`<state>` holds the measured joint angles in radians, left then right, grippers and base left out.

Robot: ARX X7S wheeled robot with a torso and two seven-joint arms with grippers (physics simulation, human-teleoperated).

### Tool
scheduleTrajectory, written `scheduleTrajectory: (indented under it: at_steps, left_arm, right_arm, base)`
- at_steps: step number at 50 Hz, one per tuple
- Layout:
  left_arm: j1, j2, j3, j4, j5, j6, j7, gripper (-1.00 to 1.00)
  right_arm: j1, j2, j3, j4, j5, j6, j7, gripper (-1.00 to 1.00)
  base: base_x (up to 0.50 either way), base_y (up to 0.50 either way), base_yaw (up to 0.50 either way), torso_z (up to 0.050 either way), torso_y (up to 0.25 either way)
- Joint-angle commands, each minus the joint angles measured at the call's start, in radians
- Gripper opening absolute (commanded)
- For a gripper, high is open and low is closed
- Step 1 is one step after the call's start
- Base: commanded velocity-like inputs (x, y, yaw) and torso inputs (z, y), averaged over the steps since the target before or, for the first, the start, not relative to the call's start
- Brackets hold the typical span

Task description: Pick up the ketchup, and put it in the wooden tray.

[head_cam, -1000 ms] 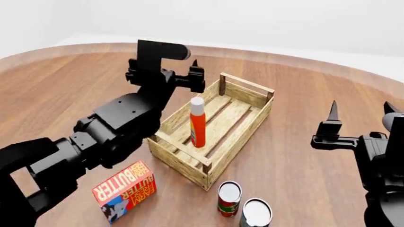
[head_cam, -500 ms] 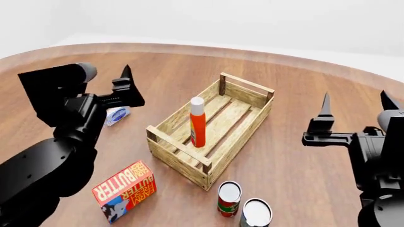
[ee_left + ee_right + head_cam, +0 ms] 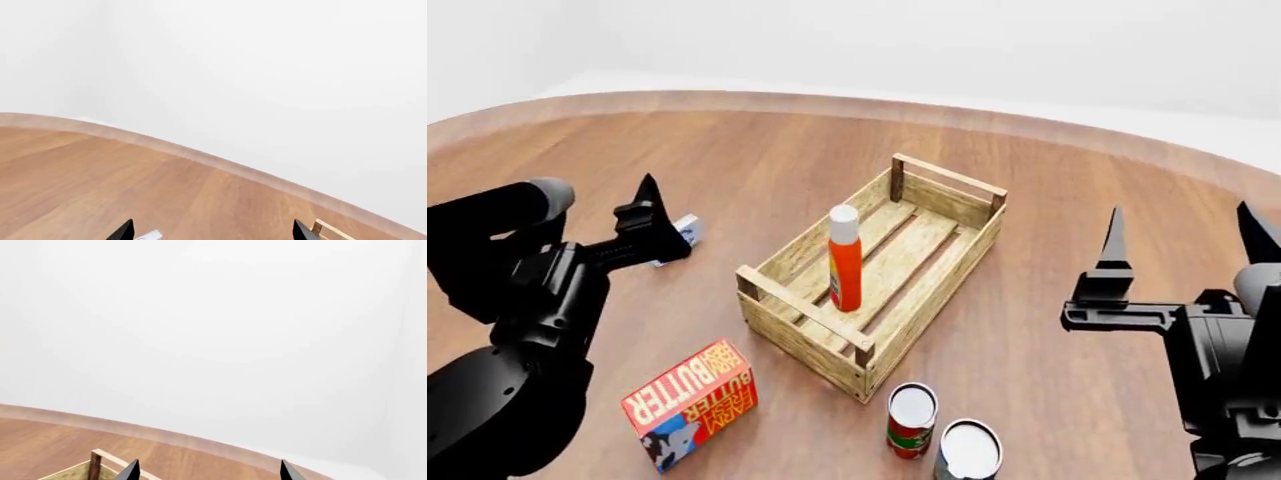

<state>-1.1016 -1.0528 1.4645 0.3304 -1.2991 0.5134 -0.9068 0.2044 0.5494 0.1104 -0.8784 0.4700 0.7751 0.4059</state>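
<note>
Nearest the camera, just in front of the wooden tray (image 3: 941, 262), stand two cans (image 3: 912, 419), and off its front-left corner lies one butter box (image 3: 693, 402). The left gripper (image 3: 647, 215) hovers well left of the tray, the right gripper (image 3: 1185, 240) well to its right. Both have their jaws spread wide apart with nothing between them, as the two wrist views confirm.

The one ketchup (image 3: 845, 259) stands upright inside the tray, on the slats near its left wall, white cap up. The task looks complete.

The main risk, as I judge it, is the tall slim bottle tipping: either arm sweeping back across the tray could knock it over or out.

Beyond the left gripper, left of the tray, one small white packet (image 3: 685, 233) lies on the one round wooden table (image 3: 761, 140).
</note>
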Motion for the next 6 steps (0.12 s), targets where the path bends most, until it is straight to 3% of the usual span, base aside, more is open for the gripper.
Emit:
scheduleTrajectory:
  at_steps: [1,6]
  left_arm:
    - [0.028,-0.021,0.003,0.010,0.023,0.016,-0.011,1.00]
    - [0.034,-0.027,0.004,0.012,0.041,0.019,-0.013,1.00]
  right_arm:
    - [-0.027,-0.005,-0.015,-0.015,-0.011,-0.023,0.005,1.00]
    - [-0.040,-0.007,-0.034,-0.007,-0.027,-0.049,0.000,1.00]
  base:
    - [0.00,0.00,0.00,0.000,0.000]
    - [0.00,0.00,0.00,0.000,0.000]
